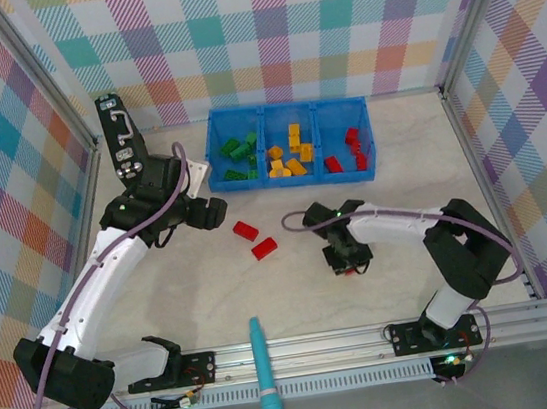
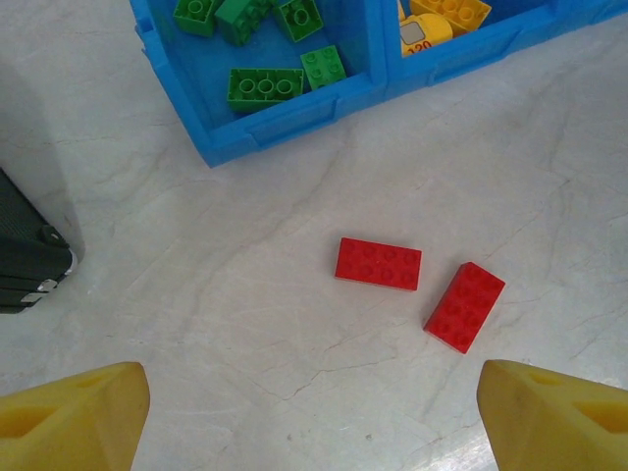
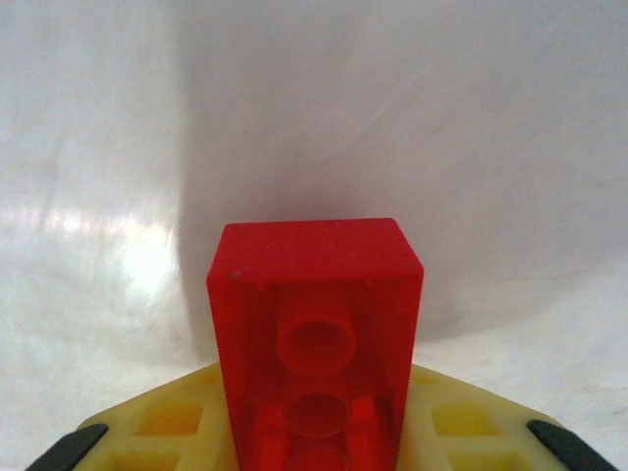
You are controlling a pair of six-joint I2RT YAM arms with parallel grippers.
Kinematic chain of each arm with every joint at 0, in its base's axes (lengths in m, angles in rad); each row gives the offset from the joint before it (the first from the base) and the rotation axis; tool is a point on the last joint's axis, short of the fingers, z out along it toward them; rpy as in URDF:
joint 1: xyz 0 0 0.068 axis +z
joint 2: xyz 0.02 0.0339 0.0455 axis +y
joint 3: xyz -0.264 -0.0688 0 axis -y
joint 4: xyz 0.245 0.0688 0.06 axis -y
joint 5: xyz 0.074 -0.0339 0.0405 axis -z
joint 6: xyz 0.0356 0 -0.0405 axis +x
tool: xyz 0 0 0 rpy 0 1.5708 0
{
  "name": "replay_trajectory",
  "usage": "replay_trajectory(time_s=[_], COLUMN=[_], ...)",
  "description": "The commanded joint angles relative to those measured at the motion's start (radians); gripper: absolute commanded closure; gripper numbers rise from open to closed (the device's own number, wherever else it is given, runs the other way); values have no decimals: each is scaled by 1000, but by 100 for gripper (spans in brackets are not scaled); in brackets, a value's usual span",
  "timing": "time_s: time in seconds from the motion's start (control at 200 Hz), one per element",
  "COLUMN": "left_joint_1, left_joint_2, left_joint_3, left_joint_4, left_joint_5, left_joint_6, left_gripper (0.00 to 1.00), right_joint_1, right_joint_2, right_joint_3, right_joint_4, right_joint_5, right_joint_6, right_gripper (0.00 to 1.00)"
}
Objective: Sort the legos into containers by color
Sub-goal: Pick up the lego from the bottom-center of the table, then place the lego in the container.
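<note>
Two red legos point(image 1: 246, 230) point(image 1: 264, 249) lie loose on the table in front of the blue tray point(image 1: 293, 174); in the left wrist view they are the flat brick point(image 2: 379, 263) and the angled brick point(image 2: 464, 306). The tray's compartments hold green legos point(image 1: 239, 155), yellow-orange legos point(image 1: 289, 153) and red legos point(image 1: 349, 154). My left gripper point(image 2: 314, 417) hovers open just short of the loose pair, nothing between its yellow fingers point(image 2: 74, 412). My right gripper point(image 1: 346, 260) is shut on a red lego point(image 3: 314, 334), hollow underside facing the camera, low over the table.
A black case point(image 2: 29, 257) sits at the left edge, near the tray's green corner. A teal pen-like tool point(image 1: 264, 369) lies across the front rail. Checked walls with metal frames close in the table on three sides.
</note>
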Motion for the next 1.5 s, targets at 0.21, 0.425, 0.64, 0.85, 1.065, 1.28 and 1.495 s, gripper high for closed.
replay_trajectory(time_s=[0.21,0.425,0.64,0.85,1.065,1.28,1.495], left_joint_1=[5,5,5,5,5,5,5], left_joint_2=[-44,-30,-26,-28,7,34,36], left_joint_3=[-18,6,3,6,11,27,32], left_joint_4=[35,16,21,15,28,25,21], left_joint_5=[-12,-20,-32,-40,-35,-26,-21], left_joint_6=[16,16,21,22,14,7,6], left_gripper=[13,13,13,13,14,14,14], right_joint_1=[-309,-331,-394,-434,-475,-485,-490], right_joint_2=[-16,182,375,558,710,760,750], right_joint_3=[335,593,756,1001,1257,1300,1264], right_joint_4=[87,170,296,252,130,112,135], right_joint_5=[91,176,124,121,67,45,37], right_joint_6=[-266,-452,-548,-586,-594,-592,-582], right_gripper=[70,69,68,67,64,61,58])
